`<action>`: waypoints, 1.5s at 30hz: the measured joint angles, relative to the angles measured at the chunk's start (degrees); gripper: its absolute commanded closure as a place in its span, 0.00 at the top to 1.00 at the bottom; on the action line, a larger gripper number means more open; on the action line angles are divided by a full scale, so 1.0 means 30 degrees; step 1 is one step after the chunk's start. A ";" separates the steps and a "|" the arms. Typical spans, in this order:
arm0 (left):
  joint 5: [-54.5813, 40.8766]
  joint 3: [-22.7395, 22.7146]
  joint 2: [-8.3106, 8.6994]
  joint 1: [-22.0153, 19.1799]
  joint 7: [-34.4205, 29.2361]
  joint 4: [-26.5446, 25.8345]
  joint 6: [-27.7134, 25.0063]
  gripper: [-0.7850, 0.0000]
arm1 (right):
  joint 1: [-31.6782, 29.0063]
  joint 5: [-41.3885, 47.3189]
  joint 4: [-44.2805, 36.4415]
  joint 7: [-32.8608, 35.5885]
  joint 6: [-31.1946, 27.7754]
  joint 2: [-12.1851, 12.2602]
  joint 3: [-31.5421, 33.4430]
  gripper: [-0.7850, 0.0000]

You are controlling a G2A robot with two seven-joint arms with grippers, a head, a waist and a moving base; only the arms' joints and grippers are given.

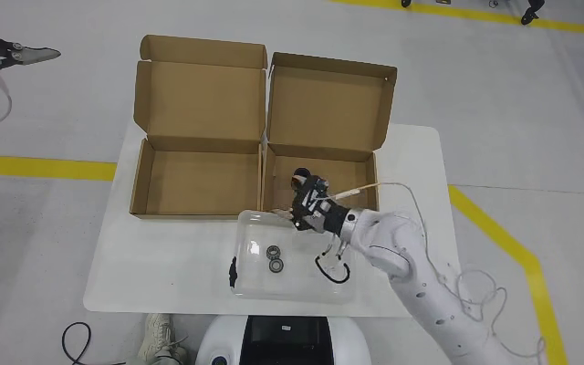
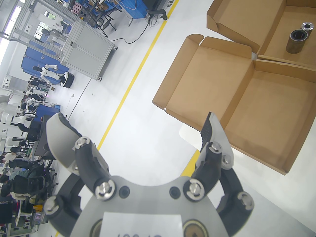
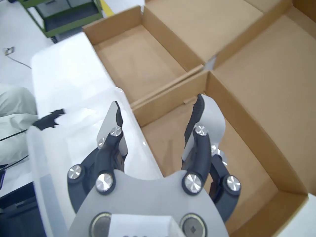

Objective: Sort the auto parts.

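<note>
R gripper (image 3: 158,114) (image 1: 297,212): jaws apart, nothing betw. them. Hangs over the line where the tray's far rim meets the right box's near wall.
L gripper (image 2: 134,118): jaws wide apart, empty. Off to the left of the boxes, above the floor by the table's edge.
tray (image 1: 301,278): clear plastic, near-centre of table (image 1: 164,265), just near of the right box.
bearings: two small metal rings in the tray's middle, one (image 1: 274,248) just far of the other (image 1: 277,265), close together; can't tell if touching.
black loop (image 1: 328,267): thin, hangs over the tray's right part, from the R arm.
black piece (image 1: 233,269) (image 3: 48,122): small, at the tray's left rim; shape unclear.
left box (image 1: 196,182): cardboard, lid flipped back to the far side, bare floor.
right box (image 1: 351,178): same type, lid back, touching the left box side by side.
dark sleeve (image 2: 297,41) (image 1: 301,173): upright in the right box, near its left wall, just far of the R gripper.
metal cylinder (image 2: 306,27): smaller, shiny, upright, right beside the dark sleeve.
</note>
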 measured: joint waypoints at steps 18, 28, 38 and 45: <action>0.0000 0.0000 0.0000 0.0000 0.0000 0.0000 0.0000 1.00 | -0.0734 -0.2767 0.0131 0.1423 -0.3962 0.0344 -0.1905 0.46; 0.0000 0.0000 0.0000 0.0000 0.0000 0.0000 0.0000 1.00 | 0.0035 -0.2661 0.2135 0.3127 -0.2336 -0.0046 -0.3394 0.45; 0.0000 0.0000 0.0000 0.0000 0.0000 0.0000 0.0000 1.00 | 0.1296 -0.2506 0.3736 0.3644 -0.1497 -0.0633 -0.4944 0.47; 0.0000 0.0000 0.0000 0.0000 0.0000 0.0000 0.0000 1.00 | 0.1644 -0.2577 0.4283 0.3865 -0.1011 -0.0858 -0.5460 0.48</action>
